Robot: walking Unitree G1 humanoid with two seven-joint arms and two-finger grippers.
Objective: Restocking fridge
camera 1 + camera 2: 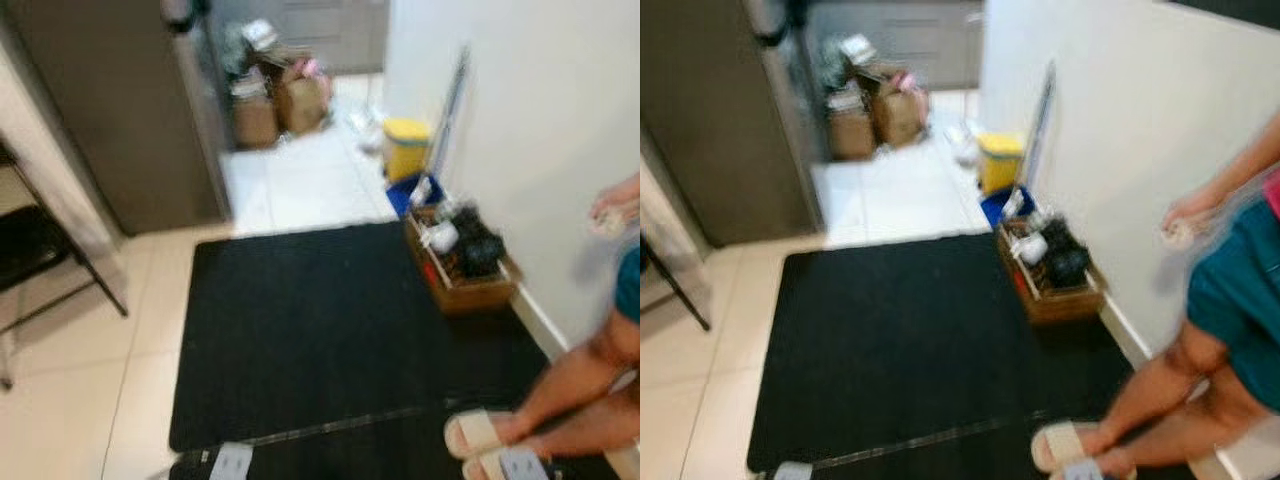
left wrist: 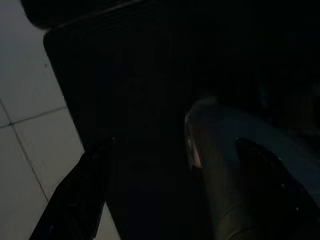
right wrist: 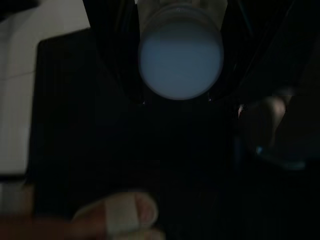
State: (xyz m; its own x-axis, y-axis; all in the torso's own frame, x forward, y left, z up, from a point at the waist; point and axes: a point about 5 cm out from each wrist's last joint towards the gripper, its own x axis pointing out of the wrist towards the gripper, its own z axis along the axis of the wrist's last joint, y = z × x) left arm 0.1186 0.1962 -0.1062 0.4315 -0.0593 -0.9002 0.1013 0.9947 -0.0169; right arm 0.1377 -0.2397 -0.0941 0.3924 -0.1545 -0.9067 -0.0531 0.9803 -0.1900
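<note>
A blurred view looks down on a black floor mat [image 1: 330, 330] in a kitchen. The dark fridge [image 1: 110, 110] stands ahead on the left, doors closed. A person [image 1: 1230, 330] in sandals stands at the right, beside a wooden crate [image 1: 462, 262] by the wall. The right gripper [image 3: 180, 75] clasps a pale round-ended container [image 3: 181, 57]; whether the left gripper [image 2: 150, 170] is open cannot be told. The approach probably needs a steady walk, veering left, well apart from the person.

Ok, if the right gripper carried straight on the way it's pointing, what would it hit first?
Most likely the black mat: the right gripper, jaws around a pale round object, points down at it. A person's slippered foot lies off that line. Depth is unclear.
</note>
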